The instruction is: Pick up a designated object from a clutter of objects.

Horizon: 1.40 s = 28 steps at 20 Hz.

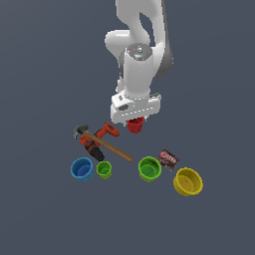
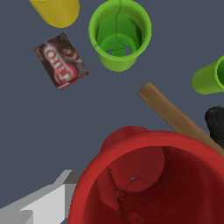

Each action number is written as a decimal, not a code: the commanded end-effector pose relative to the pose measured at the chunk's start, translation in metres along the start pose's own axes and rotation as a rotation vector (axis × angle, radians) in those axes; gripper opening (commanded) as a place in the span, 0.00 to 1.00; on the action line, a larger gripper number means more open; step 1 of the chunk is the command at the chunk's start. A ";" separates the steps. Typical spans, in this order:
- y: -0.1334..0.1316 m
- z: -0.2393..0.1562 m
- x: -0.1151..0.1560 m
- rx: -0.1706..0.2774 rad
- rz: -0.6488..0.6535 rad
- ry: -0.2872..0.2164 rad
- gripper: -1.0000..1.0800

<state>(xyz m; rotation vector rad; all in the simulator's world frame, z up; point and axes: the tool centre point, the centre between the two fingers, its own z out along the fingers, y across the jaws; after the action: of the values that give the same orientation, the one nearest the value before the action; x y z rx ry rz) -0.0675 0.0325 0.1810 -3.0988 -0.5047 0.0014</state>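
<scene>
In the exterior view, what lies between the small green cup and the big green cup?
In the exterior view, only the end of the hammer's wooden handle reaches toward the gap between the small green cup and the big green cup; the rest is bare floor.

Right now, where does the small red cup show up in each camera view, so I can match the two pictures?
Exterior view: the red cup sits just under the pincer, above the row of cups.
Wrist view: the red cup fills the near foreground, its open mouth facing the camera.
Shared landmark: the hammer's wooden handle, beside the cup in both views.
</scene>
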 end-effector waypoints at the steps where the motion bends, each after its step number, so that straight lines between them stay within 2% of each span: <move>1: 0.013 -0.023 -0.010 0.001 0.000 0.002 0.00; 16: 0.087 -0.148 -0.066 0.001 0.000 0.001 0.00; 22: 0.105 -0.177 -0.078 -0.001 0.001 0.001 0.00; 28: 0.112 -0.188 -0.081 -0.002 0.000 0.001 0.00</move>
<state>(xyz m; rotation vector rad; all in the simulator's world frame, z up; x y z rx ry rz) -0.1083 -0.0983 0.3662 -3.1002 -0.5033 0.0011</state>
